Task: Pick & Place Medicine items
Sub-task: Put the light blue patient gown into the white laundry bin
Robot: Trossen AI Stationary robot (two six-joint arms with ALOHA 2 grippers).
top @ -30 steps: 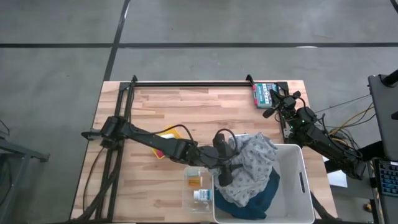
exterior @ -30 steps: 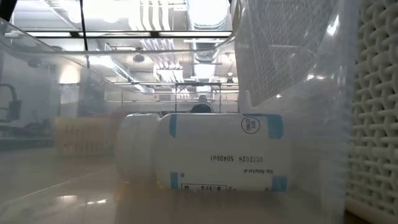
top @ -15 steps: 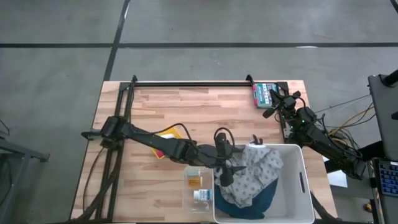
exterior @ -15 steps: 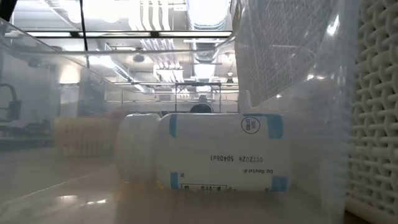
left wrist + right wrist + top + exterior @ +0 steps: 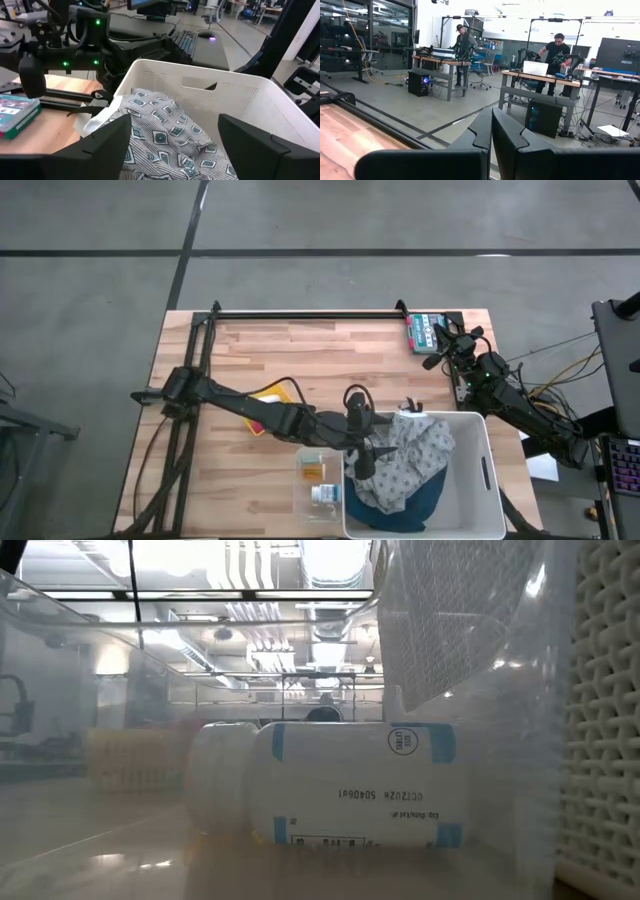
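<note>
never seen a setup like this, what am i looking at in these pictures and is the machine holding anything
Two dark robot arms work at a wooden table. One picture looks straight down, one sits low outside a clear container, and one rides on each wrist. The left gripper hangs open at the rim of a white basket, over a patterned grey cloth, holding nothing. The right gripper waits shut at the far corner by a green tin. The container holds an orange bottle and a white bottle with blue print.

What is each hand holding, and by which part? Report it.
Nothing is held. The left hand is open above the patterned cloth in the white basket; the right hand is shut, empty.
</note>
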